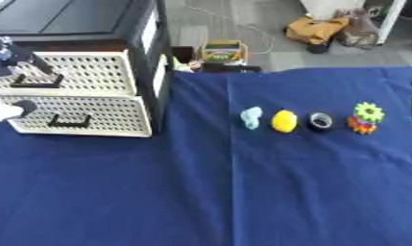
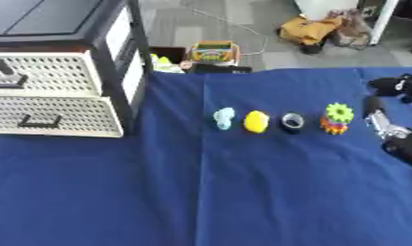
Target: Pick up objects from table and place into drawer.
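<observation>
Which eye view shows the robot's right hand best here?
The right eye view: the right hand shows at the picture's right edge, beside the green gear toy, fingers too unclear to read. The left eye view shows only a dark sliver of that hand at its right edge.

A dark blue cloth (image 1: pixel 200 192) covers the desk. The drawers (image 1: pixel 83 96) are cream with a pattern of small holes and black handles. On the cloth lie a pale blue lump (image 1: pixel 252 117), a yellow ball (image 1: pixel 284 121), a black ring (image 1: pixel 321 121) and a green-and-orange toy (image 1: pixel 365 118).
</observation>
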